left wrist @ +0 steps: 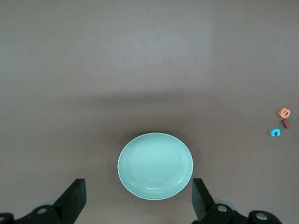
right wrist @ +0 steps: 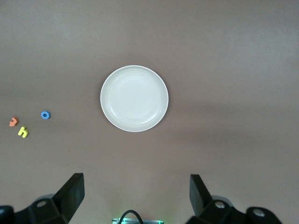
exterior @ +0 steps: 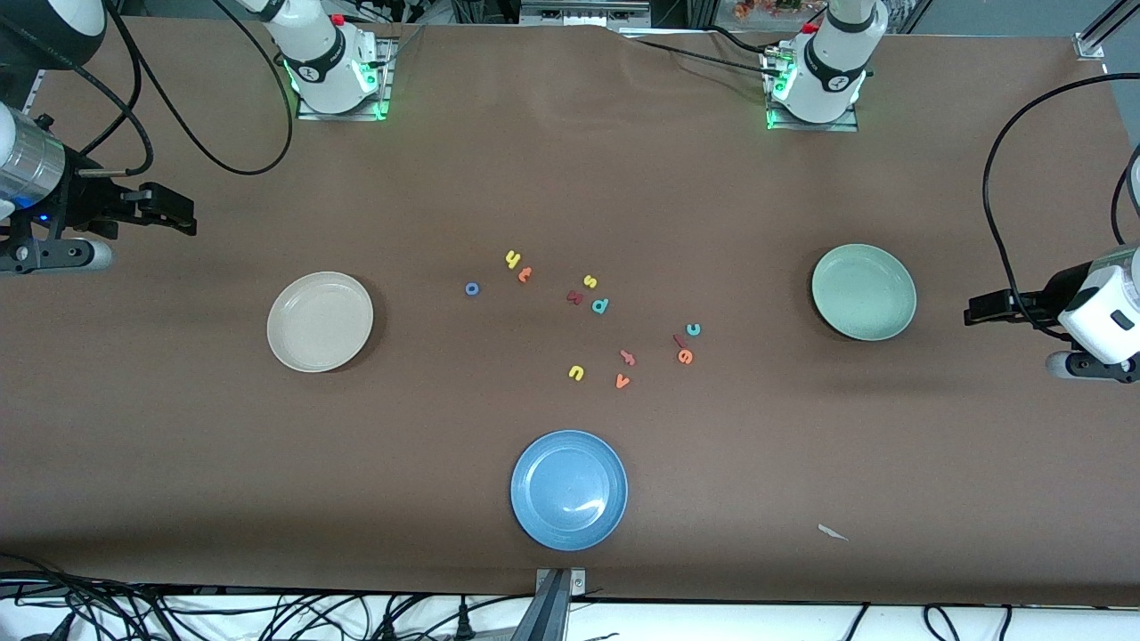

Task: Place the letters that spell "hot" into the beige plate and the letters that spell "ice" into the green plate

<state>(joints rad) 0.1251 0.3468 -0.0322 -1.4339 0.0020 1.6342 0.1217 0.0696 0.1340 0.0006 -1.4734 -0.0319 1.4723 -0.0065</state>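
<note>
Both arms wait: left gripper (left wrist: 138, 200) over table beside green plate (left wrist: 155, 166), right gripper (right wrist: 136, 196) by beige plate (right wrist: 134, 98) (jaws released, nothing held). Letters (exterior: 596, 316) mid-table.

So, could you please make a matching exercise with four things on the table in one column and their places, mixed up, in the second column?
Things:
1. blue plate
2. green plate
3. blue "o"
4. teal "c"

Places:
A. toward the left arm's end of the table
B. lone letter closest to the beige plate
C. nearest plate to the front camera
D. beside the dark red "i" and orange "e"

Pairs: 1-C, 2-A, 3-B, 4-D
</note>
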